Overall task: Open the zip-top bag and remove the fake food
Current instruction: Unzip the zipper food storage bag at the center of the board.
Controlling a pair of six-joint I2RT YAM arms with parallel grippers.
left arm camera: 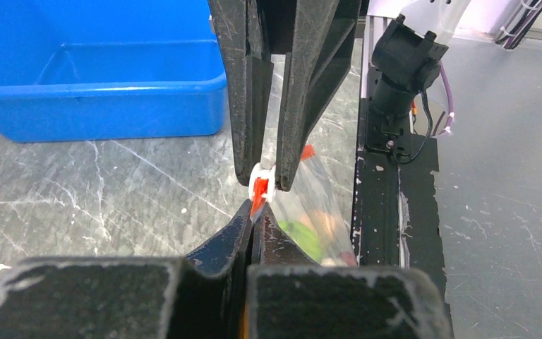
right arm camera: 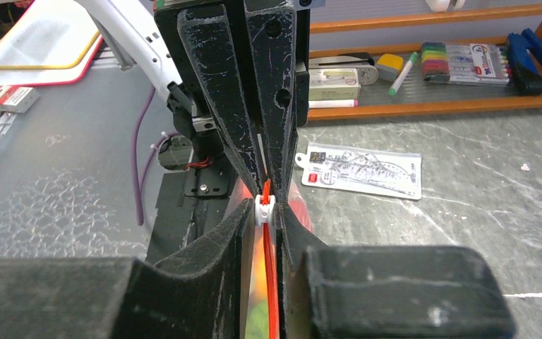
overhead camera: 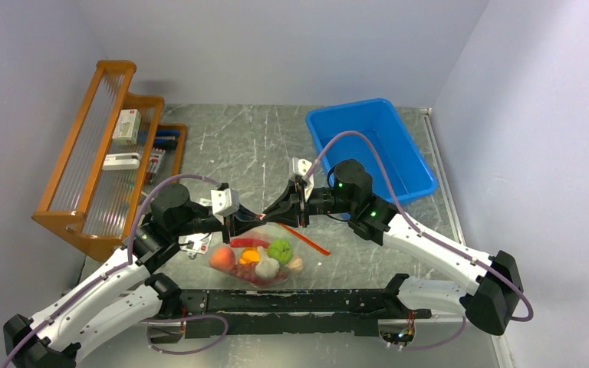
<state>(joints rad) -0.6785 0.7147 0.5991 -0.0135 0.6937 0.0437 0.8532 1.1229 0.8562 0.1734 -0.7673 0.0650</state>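
The zip-top bag (overhead camera: 259,259) hangs just above the table between the arms, clear, with its orange-red zip strip (overhead camera: 311,242) trailing to the right. Inside it is the fake food: a peach (overhead camera: 222,258), a green lime (overhead camera: 280,250), a garlic bulb (overhead camera: 267,267) and an orange piece (overhead camera: 250,256). My left gripper (overhead camera: 251,218) (left arm camera: 257,212) is shut on the end of the zip strip. Tip to tip with it, my right gripper (overhead camera: 273,215) (right arm camera: 264,212) is part open around the white zip slider (right arm camera: 264,206) (left arm camera: 262,185). The strip (right arm camera: 271,282) runs down between the right fingers.
A blue bin (overhead camera: 372,146) stands at the back right. A wooden rack (overhead camera: 100,165) with pens and boxes runs along the left. A flat white card packet (right arm camera: 360,166) lies on the table by the left arm. The black base rail (overhead camera: 291,301) crosses under the bag.
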